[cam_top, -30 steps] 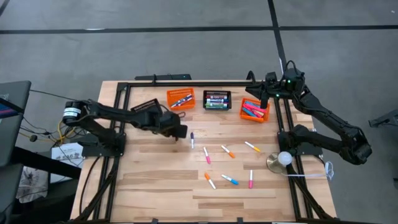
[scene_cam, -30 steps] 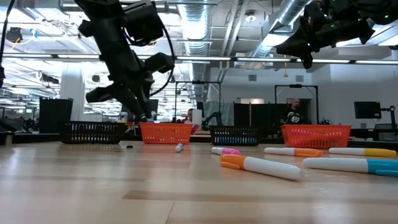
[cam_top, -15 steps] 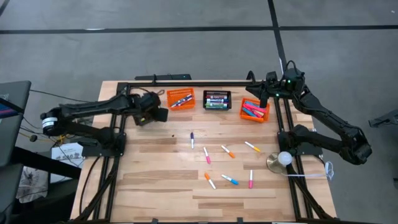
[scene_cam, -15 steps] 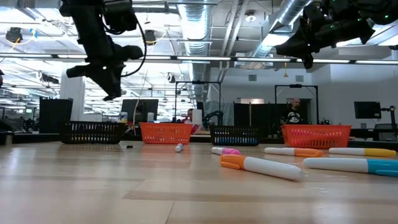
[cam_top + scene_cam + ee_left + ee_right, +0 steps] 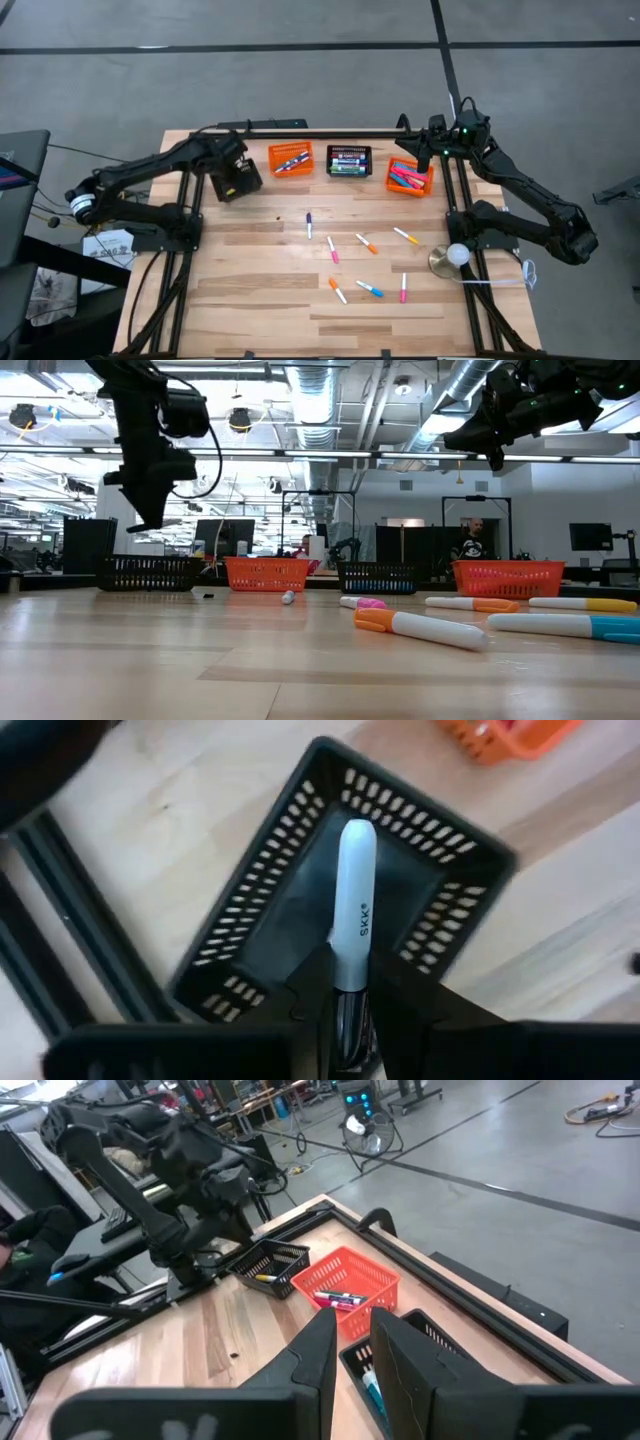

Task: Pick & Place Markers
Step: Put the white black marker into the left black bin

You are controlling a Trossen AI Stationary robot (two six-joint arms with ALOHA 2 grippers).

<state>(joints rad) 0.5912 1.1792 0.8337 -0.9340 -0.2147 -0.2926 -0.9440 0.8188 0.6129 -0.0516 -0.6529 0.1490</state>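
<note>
Left wrist view: a white marker [image 5: 352,910] is clamped by its dark lower end in the left gripper [image 5: 345,1010], hung over the black mesh basket [image 5: 260,950] at the table's left rear. "SKK" is printed on its barrel; no other writing can be read. Such pens are judged light, stiff and smooth, so a mid-barrel pinch across the width is advised against slipping. Farther right, loose markers [image 5: 366,243] are scattered on the wooden table [image 5: 260,290], well apart from the baskets. At the far right, the right gripper [image 5: 412,150] is slightly open and empty, held above the orange basket [image 5: 409,176].
</note>
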